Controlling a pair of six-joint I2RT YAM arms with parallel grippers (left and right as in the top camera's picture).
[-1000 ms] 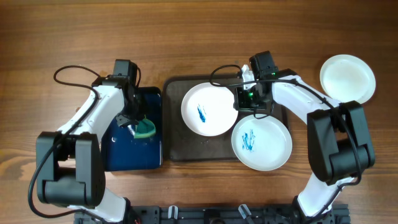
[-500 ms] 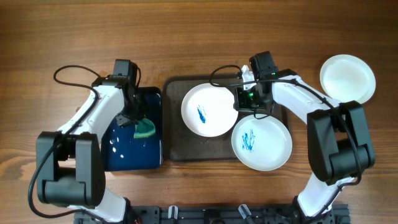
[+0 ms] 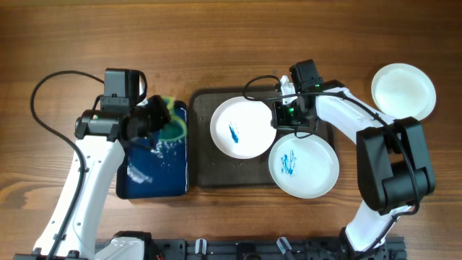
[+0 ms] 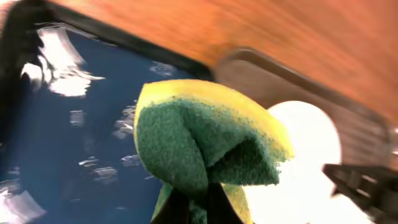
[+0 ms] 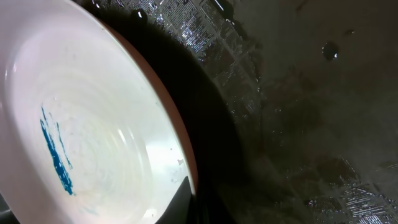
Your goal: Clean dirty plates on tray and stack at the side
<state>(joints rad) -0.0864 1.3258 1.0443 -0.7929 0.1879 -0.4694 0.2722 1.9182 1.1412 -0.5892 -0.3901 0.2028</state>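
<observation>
left gripper (image 3: 157, 121), jaws clamped on the folded sponge (image 4: 205, 149), hovers above the blue tray (image 3: 155, 180). right gripper (image 3: 290, 115) sits at the rim of a marked plate (image 3: 240, 128) on the grey-brown tray (image 3: 206, 173); whether its jaws grip cannot be told. risk: an unheld plate sliding under scrubbing.

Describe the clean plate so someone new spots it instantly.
Find the dark tray mid-table, then look to the wood at the overhead view's upper right. The white plate there sits off the tray and, unlike the other two plates, has no blue scribble.
</observation>
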